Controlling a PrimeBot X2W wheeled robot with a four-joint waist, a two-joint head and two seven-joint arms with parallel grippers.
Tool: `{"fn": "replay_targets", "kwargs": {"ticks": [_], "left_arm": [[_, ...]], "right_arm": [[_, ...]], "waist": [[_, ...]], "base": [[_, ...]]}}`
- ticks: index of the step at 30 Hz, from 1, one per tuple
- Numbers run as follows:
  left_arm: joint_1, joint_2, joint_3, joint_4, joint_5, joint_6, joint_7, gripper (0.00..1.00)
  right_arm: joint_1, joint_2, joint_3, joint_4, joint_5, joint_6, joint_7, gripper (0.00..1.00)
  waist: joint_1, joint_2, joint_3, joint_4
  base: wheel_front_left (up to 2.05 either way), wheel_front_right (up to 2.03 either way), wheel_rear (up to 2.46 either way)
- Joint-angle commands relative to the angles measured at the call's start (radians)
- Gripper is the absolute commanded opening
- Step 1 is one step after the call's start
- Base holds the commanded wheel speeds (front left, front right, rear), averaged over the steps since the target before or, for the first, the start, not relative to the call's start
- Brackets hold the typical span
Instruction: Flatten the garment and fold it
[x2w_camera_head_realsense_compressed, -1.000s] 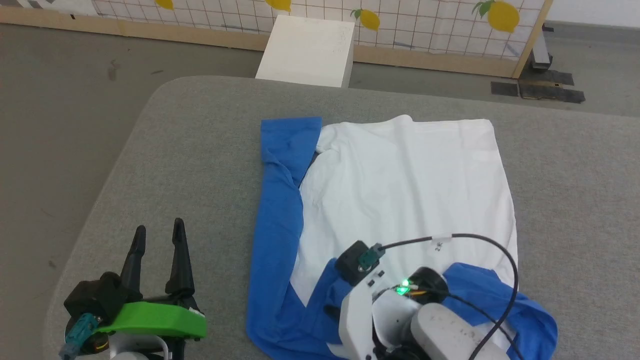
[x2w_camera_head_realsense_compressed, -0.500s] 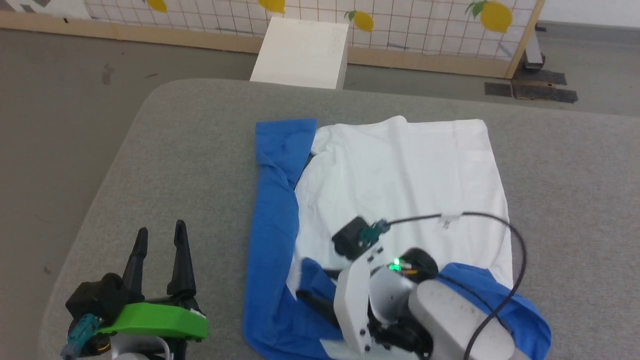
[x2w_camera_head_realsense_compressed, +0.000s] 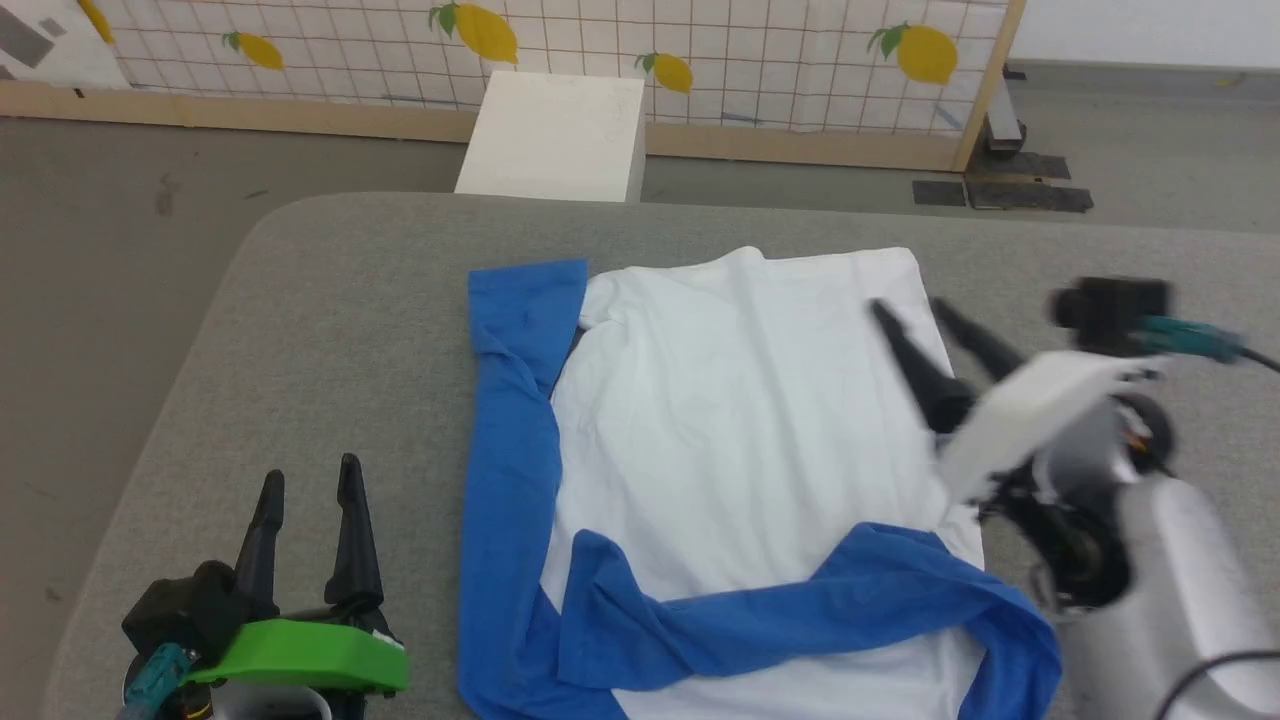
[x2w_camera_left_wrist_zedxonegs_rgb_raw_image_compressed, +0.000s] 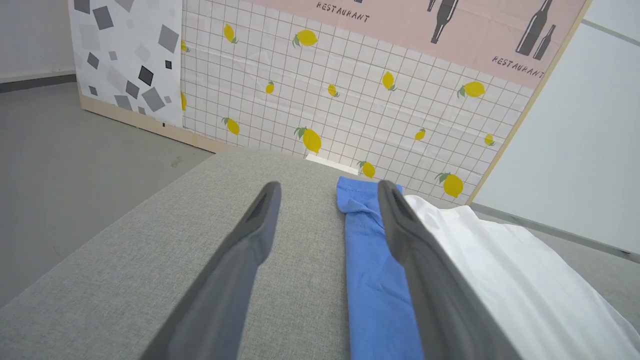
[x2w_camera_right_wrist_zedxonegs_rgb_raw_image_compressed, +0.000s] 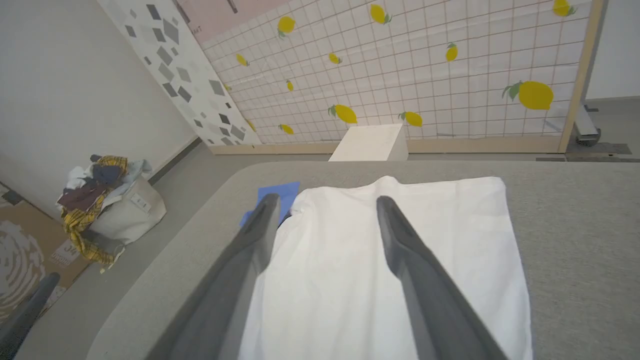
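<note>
head view, nearest: left gripper (x2w_camera_head_realsense_compressed: 310, 478), fingers spread and empty, with the garment (x2w_camera_head_realsense_compressed: 720, 420) flat on the grey table (x2w_camera_head_realsense_compressed: 350, 300) just beside its right finger. farther, right gripper (x2w_camera_head_realsense_compressed: 908, 305), fingers also spread, empty, tips over the garment's white edge. beyond both sets of fingertips, a white box (x2w_camera_head_realsense_compressed: 555, 135).

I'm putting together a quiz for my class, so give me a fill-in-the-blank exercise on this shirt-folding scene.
1. The garment has a white body and ____ sleeves.
2. The right gripper holds nothing, and its jaws stand ____.
3. The screen behind the table is printed with yellow ____.

Missing words: blue; open; lemons.
</note>
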Motion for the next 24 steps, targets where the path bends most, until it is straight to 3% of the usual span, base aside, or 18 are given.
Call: {"fn": "replay_targets", "kwargs": {"ticks": [1,6,12,19,24], "left_arm": [[0.005,0.004,0.000,-0.002,-0.011,0.004,0.004,1.00],[-0.034,0.008,-0.005,0.008,-0.028,-0.003,0.014,1.00],[-0.217,0.041,-0.014,0.074,-0.075,-0.028,0.092,1.00],[-0.561,0.137,-0.028,0.244,-0.130,-0.050,0.300,1.00],[-0.782,0.185,-0.036,0.432,-0.154,-0.012,0.521,1.00]], "right_arm": [[0.026,0.000,-0.046,-0.019,-0.013,-0.001,-0.007,1.00],[0.076,0.000,-0.210,-0.082,-0.035,-0.001,-0.002,1.00],[0.111,0.000,-0.310,-0.145,-0.039,-0.001,0.014,1.00],[0.099,0.000,-0.348,-0.215,-0.051,-0.001,0.023,1.00],[0.076,0.000,-0.355,-0.253,-0.054,-0.001,0.031,1.00]], "waist": [[0.0001,0.0000,0.012,-0.012],[0.0001,0.0000,0.052,-0.033],[0.0001,0.0000,0.137,-0.048],[0.0001,0.0000,0.277,-0.097],[0.0001,0.0000,0.370,-0.145]], "base": [[0.00,0.00,0.00],[0.00,0.00,0.00],[0.00,0.00,0.00],[0.00,0.00,0.00],[0.00,0.00,0.00]]}}
